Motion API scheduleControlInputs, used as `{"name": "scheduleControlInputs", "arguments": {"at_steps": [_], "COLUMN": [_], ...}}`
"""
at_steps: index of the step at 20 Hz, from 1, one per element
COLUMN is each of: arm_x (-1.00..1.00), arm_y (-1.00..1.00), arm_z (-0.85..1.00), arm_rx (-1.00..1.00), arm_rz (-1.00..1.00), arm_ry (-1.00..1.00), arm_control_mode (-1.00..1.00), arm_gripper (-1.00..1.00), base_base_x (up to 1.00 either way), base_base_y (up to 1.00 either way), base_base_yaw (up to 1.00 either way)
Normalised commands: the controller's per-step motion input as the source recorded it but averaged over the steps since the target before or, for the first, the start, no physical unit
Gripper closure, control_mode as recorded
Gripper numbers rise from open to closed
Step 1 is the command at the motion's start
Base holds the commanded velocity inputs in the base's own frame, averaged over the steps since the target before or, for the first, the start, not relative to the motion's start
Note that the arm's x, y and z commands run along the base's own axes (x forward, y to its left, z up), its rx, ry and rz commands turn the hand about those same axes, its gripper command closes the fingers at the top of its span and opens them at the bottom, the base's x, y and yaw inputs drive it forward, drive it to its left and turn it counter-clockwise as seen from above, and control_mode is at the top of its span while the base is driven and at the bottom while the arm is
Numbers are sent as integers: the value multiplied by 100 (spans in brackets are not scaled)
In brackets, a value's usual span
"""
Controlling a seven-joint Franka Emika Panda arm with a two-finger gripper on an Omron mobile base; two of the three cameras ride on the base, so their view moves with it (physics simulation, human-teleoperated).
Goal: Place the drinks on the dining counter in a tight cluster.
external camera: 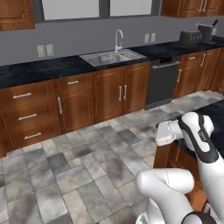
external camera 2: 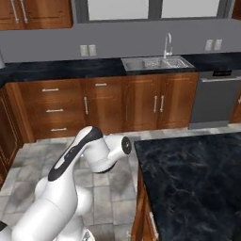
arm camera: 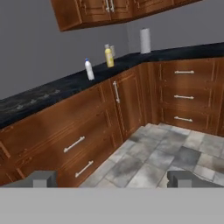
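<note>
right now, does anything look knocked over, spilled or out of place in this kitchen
Nothing is spilled, tipped or damaged. The white blue-capped bottle and the yellow juice bottle stand upright and apart on the wall counter, not on the dining counter, so they are out of place only for the task. The gripper is open and empty.

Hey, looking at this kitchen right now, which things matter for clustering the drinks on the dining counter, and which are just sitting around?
For the job:
- white bottle
- yellow bottle
- dining counter
- gripper, open and holding nothing

Just lying about:
- paper towel roll
- sink with its tap
- toaster
- dishwasher
</note>
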Motion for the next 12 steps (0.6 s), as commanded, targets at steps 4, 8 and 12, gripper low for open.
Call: {"name": "scheduleControlInputs", "arguments": {"at_steps": [4,8,12], "arm_x": [0,0,0], "arm_y": [0,0,0], "arm_z": [0,0,0], "arm_rx": [0,0,0], "arm_rz": [0,0,0], "arm_ry": [0,0,0], "arm_control_mode": [100,100,100], "arm_gripper": [-100,-100,-100], "base_base_x": [60,39,33], "base_base_y": [-41,-35,4], "base_base_yaw": [25,19,13]}}
